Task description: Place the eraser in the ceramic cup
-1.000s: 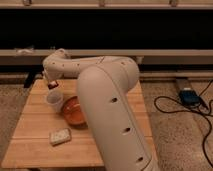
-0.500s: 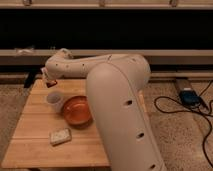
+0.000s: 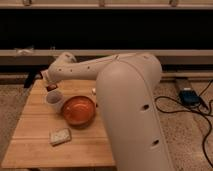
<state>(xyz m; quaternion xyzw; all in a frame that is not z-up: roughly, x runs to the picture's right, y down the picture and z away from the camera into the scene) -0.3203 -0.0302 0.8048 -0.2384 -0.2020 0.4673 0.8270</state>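
Note:
The whitish ceramic cup (image 3: 54,100) stands on the left part of the wooden table (image 3: 35,120), just left of the orange bowl (image 3: 78,110). My gripper (image 3: 51,86) hangs right above the cup's far rim, at the end of the big white arm (image 3: 125,95) that reaches in from the right. I cannot make out the small eraser at the gripper. A small pale spot (image 3: 93,91) shows by the arm behind the bowl; I cannot tell what it is.
A speckled grey-tan block (image 3: 60,136) lies on the table in front of the bowl. A dark wall with rails runs behind the table. A blue box (image 3: 189,96) and black cables lie on the floor at the right.
The arm's thick forward part has swung to the right and now fills more of the view. The gripper has stayed over the cup, moving a little up and sideways.

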